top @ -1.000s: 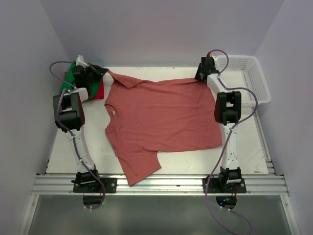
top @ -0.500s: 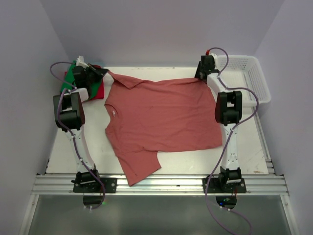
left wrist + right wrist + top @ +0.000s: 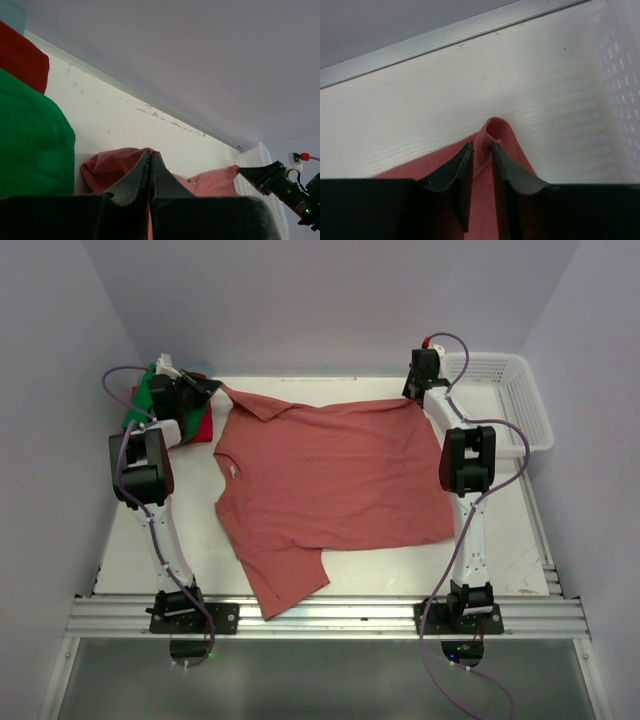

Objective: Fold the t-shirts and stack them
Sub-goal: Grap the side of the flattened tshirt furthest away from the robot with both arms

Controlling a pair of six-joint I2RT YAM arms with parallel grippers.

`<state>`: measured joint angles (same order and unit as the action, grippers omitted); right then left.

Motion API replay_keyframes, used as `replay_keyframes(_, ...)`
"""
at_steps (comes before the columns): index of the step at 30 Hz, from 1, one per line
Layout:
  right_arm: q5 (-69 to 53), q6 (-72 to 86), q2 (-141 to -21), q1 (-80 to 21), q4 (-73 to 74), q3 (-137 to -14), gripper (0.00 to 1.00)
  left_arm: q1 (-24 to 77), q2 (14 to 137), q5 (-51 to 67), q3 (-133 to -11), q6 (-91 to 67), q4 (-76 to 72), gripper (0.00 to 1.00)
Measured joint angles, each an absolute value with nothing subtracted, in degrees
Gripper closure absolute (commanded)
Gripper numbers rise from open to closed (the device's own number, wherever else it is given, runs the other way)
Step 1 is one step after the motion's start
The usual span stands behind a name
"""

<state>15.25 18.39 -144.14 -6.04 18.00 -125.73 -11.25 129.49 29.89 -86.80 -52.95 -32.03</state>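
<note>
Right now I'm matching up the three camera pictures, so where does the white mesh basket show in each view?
Top external: the white basket sits at the upper right, by the far right corner.
Left wrist: the basket shows as a pale mesh corner at the lower right.
Right wrist: the basket is blurred mesh along the right edge.
Shared landmark: the brick-red t-shirt, seen in all three views.

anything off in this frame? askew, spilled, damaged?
Nothing spilled or damaged. The brick-red t-shirt lies skewed on the table: its near sleeve trails down onto the front rail, and its far-left corner is bunched where the left gripper pinches it.
</note>
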Motion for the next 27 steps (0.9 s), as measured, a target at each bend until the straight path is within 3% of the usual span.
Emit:
replay_keyframes(2,15.3,18.2,-144.2,-6.0,18.1,-125.7,0.55,-11.2,129.5,29.9,-86.8,-52.9,-32.0,1.0)
replay_keyframes(5,15.3,18.1,-144.2,-6.0,18.3,-125.7,0.5,-11.2,129.5,29.9,-86.8,-52.9,-32.0,1.0)
replay_keyframes(19,15.3,18.3,-144.2,-6.0,18.4,-125.4,0.59,-11.3,129.6,30.3,-86.8,-53.4,-32.1,1.0)
replay_keyframes(27,15.3,18.4,-145.3,-6.0,18.5,-125.4,0.55,-11.3,130.2,30.3,-87.0,-53.4,-32.1,1.0)
